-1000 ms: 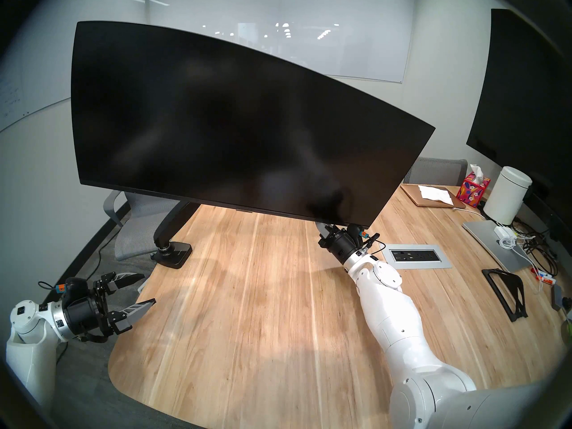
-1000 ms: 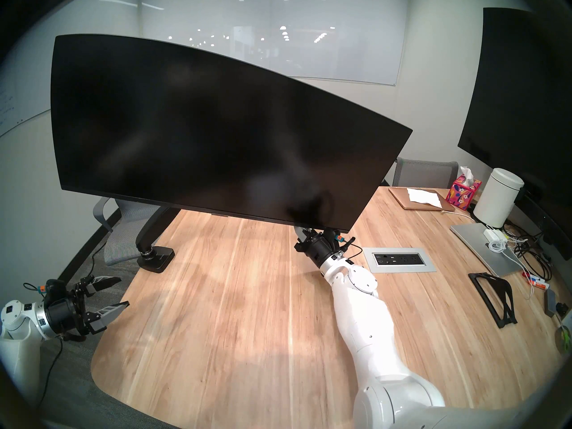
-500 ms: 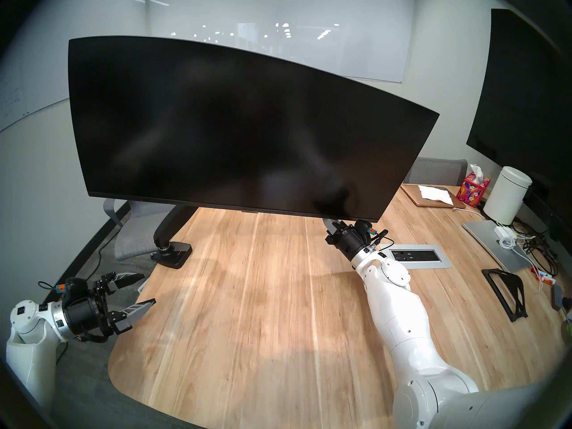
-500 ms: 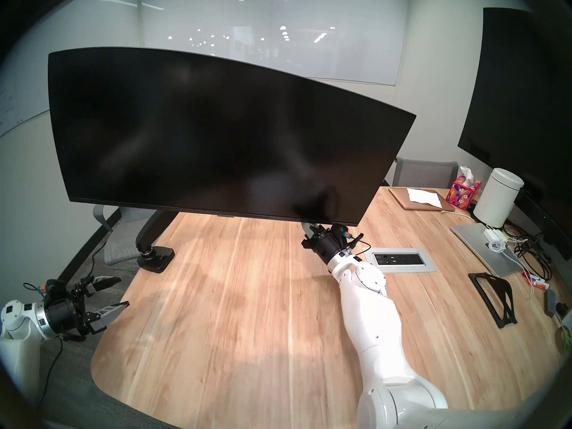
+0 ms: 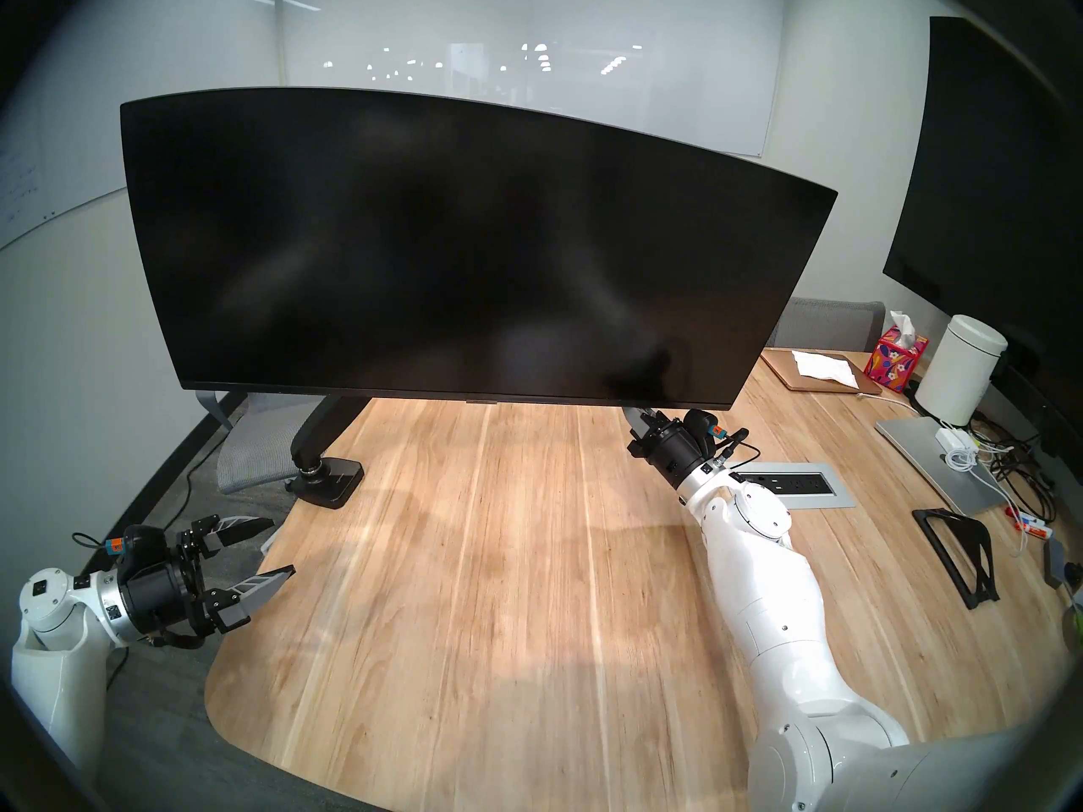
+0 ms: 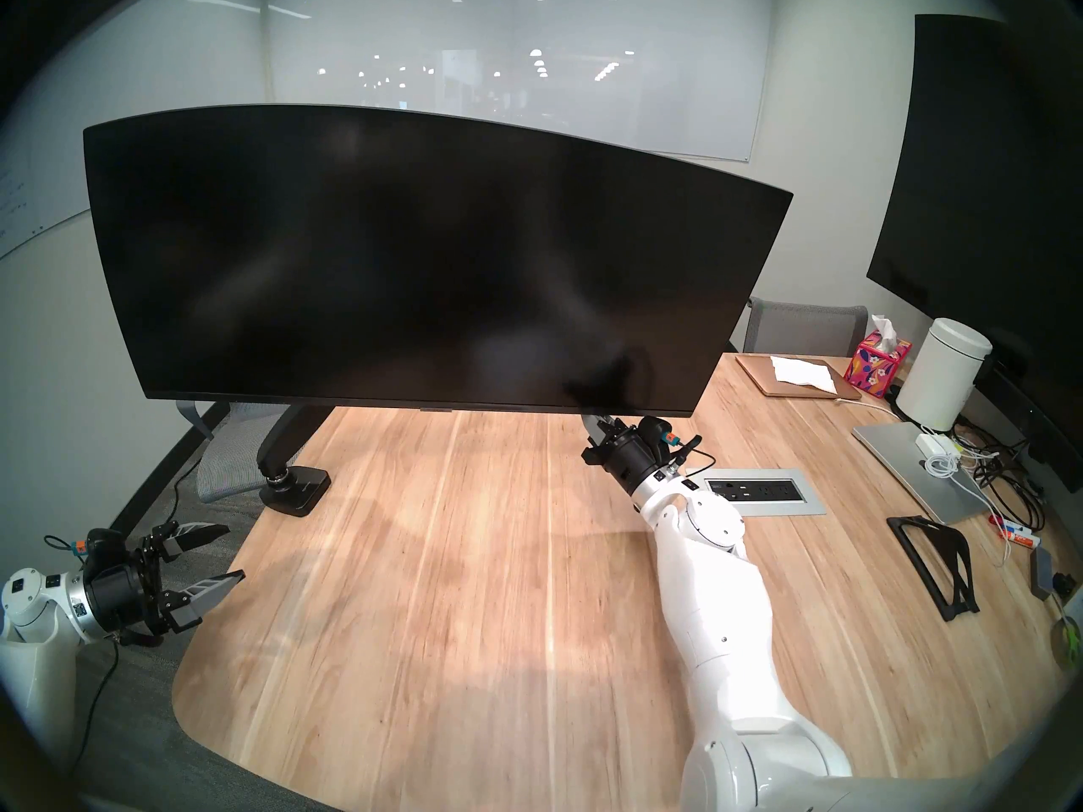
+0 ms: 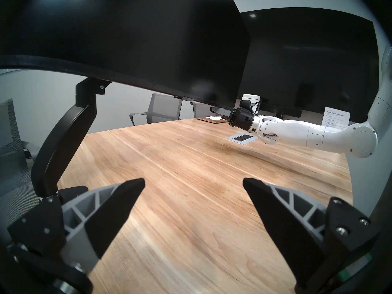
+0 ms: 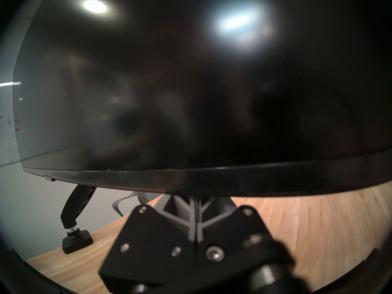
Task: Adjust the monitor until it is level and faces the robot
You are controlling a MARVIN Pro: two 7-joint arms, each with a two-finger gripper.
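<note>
Monitor: very wide, thin-bezelled black blank screen (image 5: 457, 248) on a black articulated arm (image 5: 328, 427) with a clamp base (image 5: 328, 478), hanging over the far side of the light wooden table (image 5: 498, 588).
Monitor look: dark and blank, only faint reflections; bottom edge looks close to level in the head views, top edge dips a bit toward the robot's right, though the fisheye bends everything.
Right gripper: black gripper with grey-ribbed fingers (image 5: 637, 413) tucked right under the monitor's bottom edge near its right corner, fingers pressed together with nothing between them.
Right wrist view: only here you see those fingers (image 8: 192, 210) closed tip to tip, with the tips running up behind the bezel. Can't tell whether they touch it.
Left gripper: same kind of gripper (image 5: 272, 550), fingers spread wide and empty, parked off the table's left edge, well away from the monitor.
Left wrist view: shows the monitor's underside (image 7: 135, 53) and the arm's elbow, which the head views hide.
</note>
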